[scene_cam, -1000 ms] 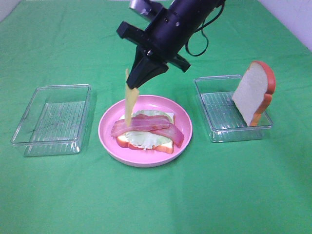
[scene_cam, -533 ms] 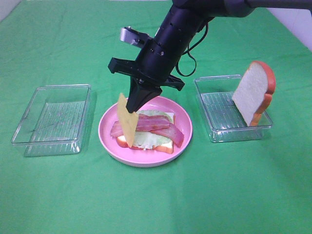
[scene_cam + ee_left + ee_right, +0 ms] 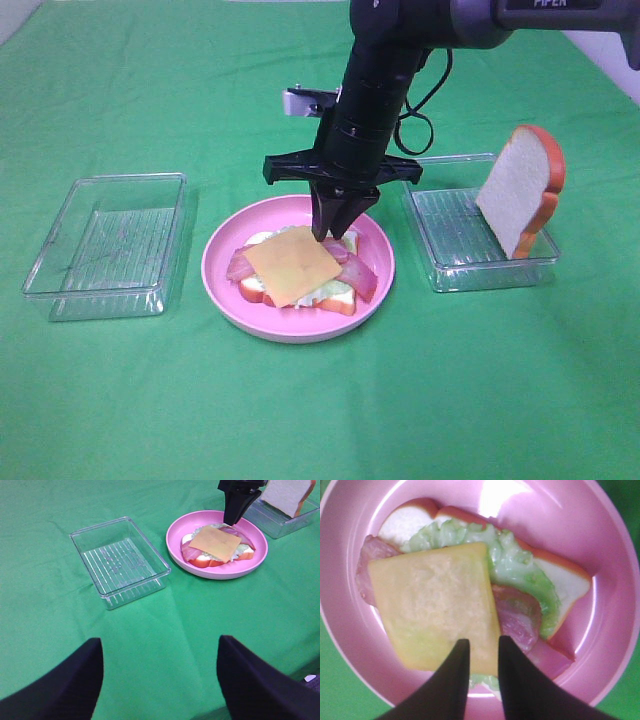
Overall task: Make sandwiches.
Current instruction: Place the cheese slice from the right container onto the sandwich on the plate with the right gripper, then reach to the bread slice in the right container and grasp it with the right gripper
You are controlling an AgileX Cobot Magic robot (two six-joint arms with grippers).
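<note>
The open sandwich (image 3: 300,275) lies on the round pink plate (image 3: 215,268): a bread slice, pale green lettuce (image 3: 520,570), bacon strips (image 3: 517,620) and a yellow cheese slice (image 3: 293,264) flat on top. My right gripper (image 3: 328,236) points straight down at the cheese's far edge. In the right wrist view its fingertips (image 3: 462,647) stand slightly apart over that edge of the cheese (image 3: 432,605), which lies flat below them. The second bread slice (image 3: 520,190) leans upright in the right tray. My left gripper (image 3: 160,645) is open and empty, high over the cloth.
A clear tray (image 3: 105,245) stands left of the plate, and it also shows in the left wrist view (image 3: 120,560). Another clear tray (image 3: 450,265) stands right of the plate. Green cloth (image 3: 320,410) covers the table.
My right gripper came down and swung upright over the plate. The cheese, which hung on edge from it, now lies flat on the bacon.
</note>
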